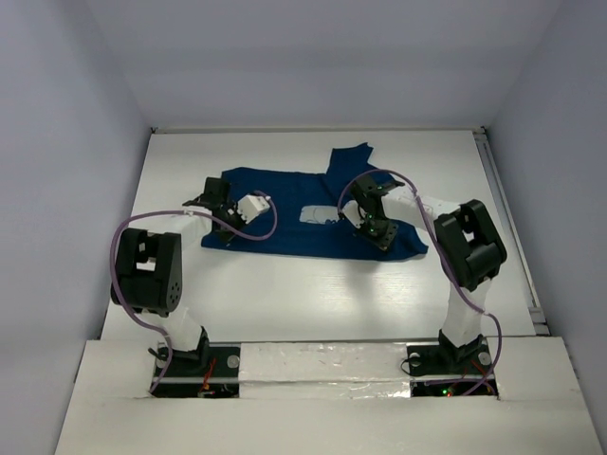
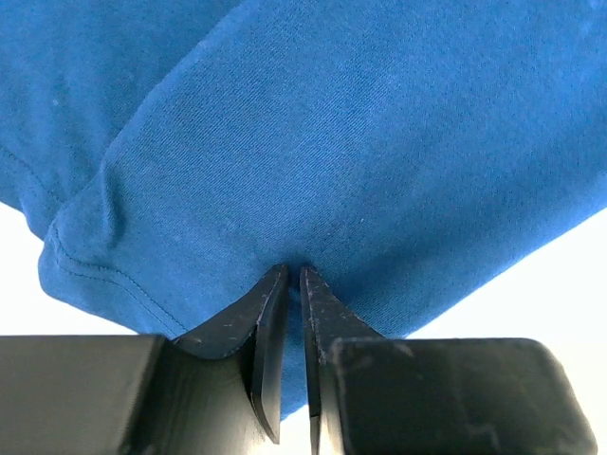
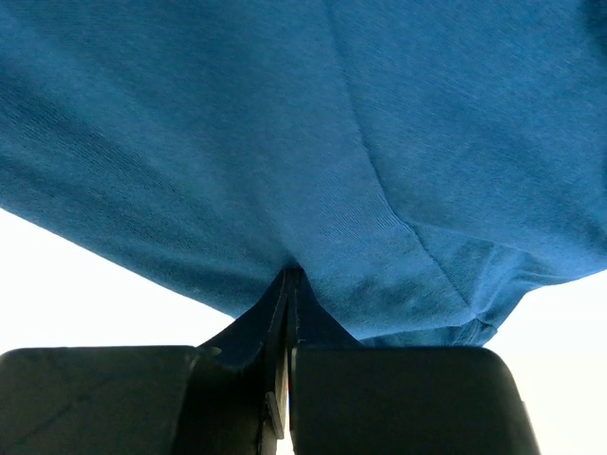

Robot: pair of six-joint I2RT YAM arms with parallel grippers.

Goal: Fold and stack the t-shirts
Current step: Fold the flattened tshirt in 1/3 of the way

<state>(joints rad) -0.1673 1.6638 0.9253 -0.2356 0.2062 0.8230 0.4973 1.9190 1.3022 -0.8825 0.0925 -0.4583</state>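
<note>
Left claw (image 2: 294, 277), right claw (image 3: 288, 277) each nipped tight on shirt (image 1: 289, 194) near edge; let go, left first, then right.

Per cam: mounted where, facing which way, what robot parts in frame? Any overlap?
Top external: above and behind the bases, looking down at the table; left arm and right arm show whole, reaching onto the t-shirt.
Left wrist: on that wrist, looking along the left fingers, shut on the t-shirt's hemmed edge.
Right wrist: likewise, looking along the right fingers, shut on cloth beside a seam.
Shared: all three see the t-shirt; only the top view shows both arms.
</note>
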